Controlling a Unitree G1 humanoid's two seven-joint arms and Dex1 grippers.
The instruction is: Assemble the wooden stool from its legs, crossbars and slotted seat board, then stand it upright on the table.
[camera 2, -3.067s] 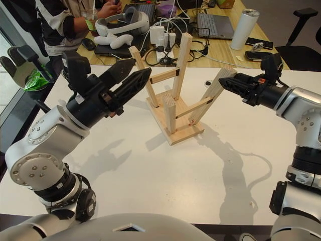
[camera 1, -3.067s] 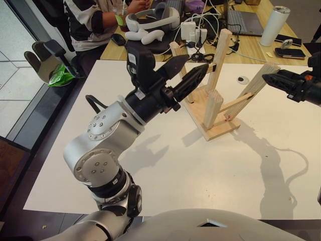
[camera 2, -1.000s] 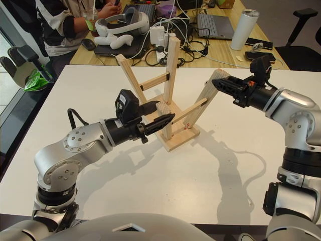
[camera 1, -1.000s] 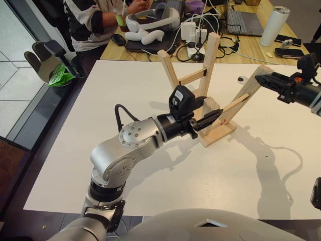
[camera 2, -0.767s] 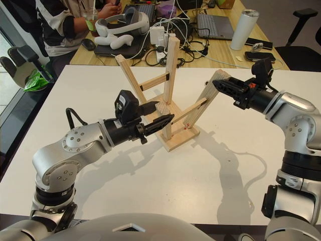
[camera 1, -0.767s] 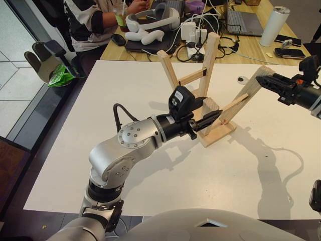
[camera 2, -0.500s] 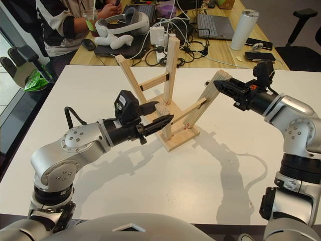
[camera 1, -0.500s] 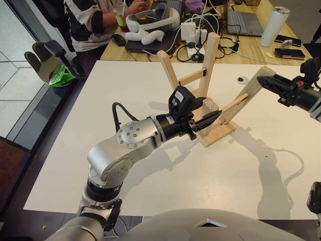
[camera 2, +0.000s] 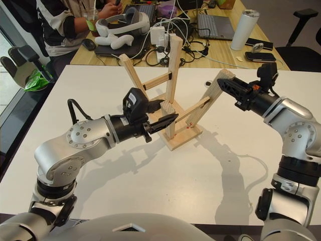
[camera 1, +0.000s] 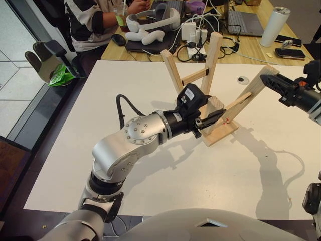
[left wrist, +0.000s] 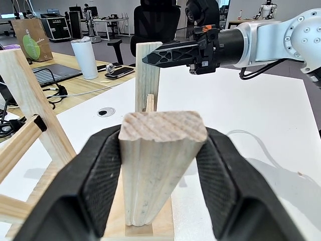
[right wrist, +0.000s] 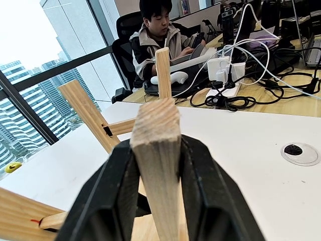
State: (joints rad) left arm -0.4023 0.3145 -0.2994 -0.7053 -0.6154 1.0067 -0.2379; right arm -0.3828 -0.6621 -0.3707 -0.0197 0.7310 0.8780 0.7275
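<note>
My left fingers (left wrist: pixel 98 186) are clamped on the short pale wooden leg (left wrist: pixel 156 160), one black ribbed pad on each side just below its cut end. My right fingers (right wrist: pixel 118 201) pinch the top of the long leaning wooden leg (right wrist: pixel 155 135) in the same way, gripping it from both sides.

Both legs belong to the light wooden stool (camera 1: pixel 215 108), which is upside down near the far middle of the white worktop (camera 1: pixel 150 191). Its slotted seat board (camera 1: pixel 221 134) is at the bottom, on the worktop; I cannot tell whether it lies quite flat. The short leg rises from the near part of the board, and the leaning leg (camera 1: pixel 253 93) slants up and out to my right, where the right arm meets its tip. A thin wooden crossbar (camera 1: pixel 231 104) joins those two legs. Behind them two more long legs stand up, one tilted to my left (camera 1: pixel 173 70) and one nearly upright (camera 1: pixel 211 55), linked by a second crossbar (camera 1: pixel 193 77).

My left arm comes in low over the worktop from my left, and the right arm from the right edge, higher up.

Beyond the worktop is a wooden desk (camera 1: pixel 251 42) carrying a white headset (camera 1: pixel 150 20), a tangle of cables (camera 1: pixel 193 42) and a white tumbler (camera 1: pixel 275 25).
</note>
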